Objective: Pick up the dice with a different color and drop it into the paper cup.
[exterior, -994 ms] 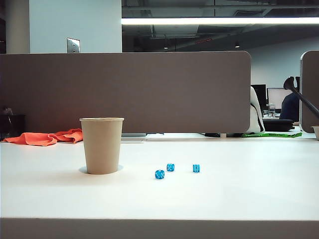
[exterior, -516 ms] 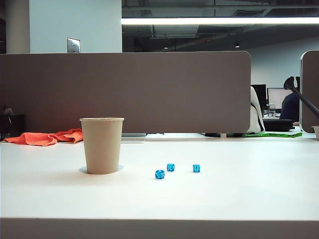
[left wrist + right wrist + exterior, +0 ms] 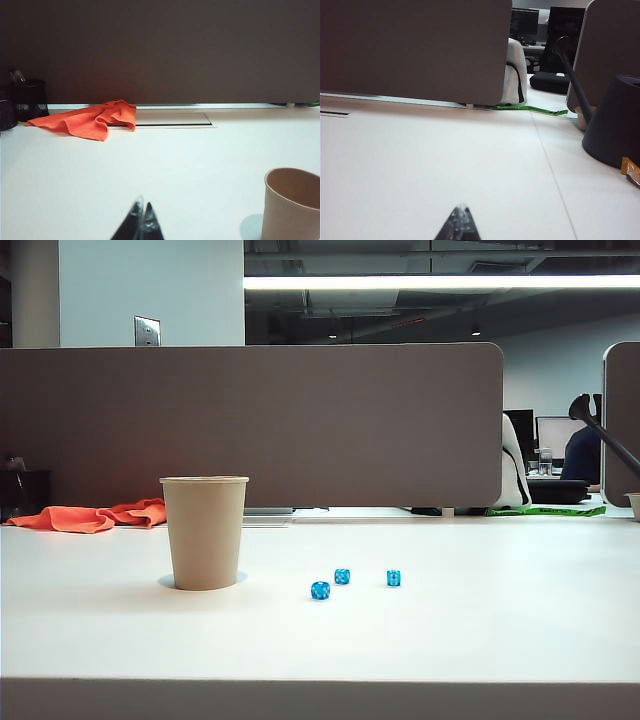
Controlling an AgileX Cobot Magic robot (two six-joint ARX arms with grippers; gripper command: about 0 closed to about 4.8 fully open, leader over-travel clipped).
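Grey partition panels (image 3: 250, 425) stand along the far edge of a white desk (image 3: 480, 625), with an office and a ceiling light strip behind them. On the desk, left of the middle and well back from the near edge, stands the paper cup (image 3: 205, 532), upright, its mouth open upward. To its right lie three blue dice (image 3: 342, 576) in a loose row, apart from each other and from the cup; the one nearest the cup sits slightly closer to the near edge. No red die shows in any view; whether it lies inside the cup cannot be told, since the exterior view sees only the cup's outer wall and the left wrist view shows just part of the inner wall. An orange cloth (image 3: 95, 515) lies crumpled at the far left edge, by the partition, with a dark mesh pot (image 3: 30, 99) beside it in the left wrist view.

Neither arm appears in the exterior view. The left gripper (image 3: 141, 220) is held well above bare desk, its fingertips pressed together on nothing, with the cup off to one side and near it. The right gripper (image 3: 460, 220) likewise sits over bare desk, fingertips closed together and holding nothing, near a dark watering can (image 3: 612, 125) at the desk's right side.
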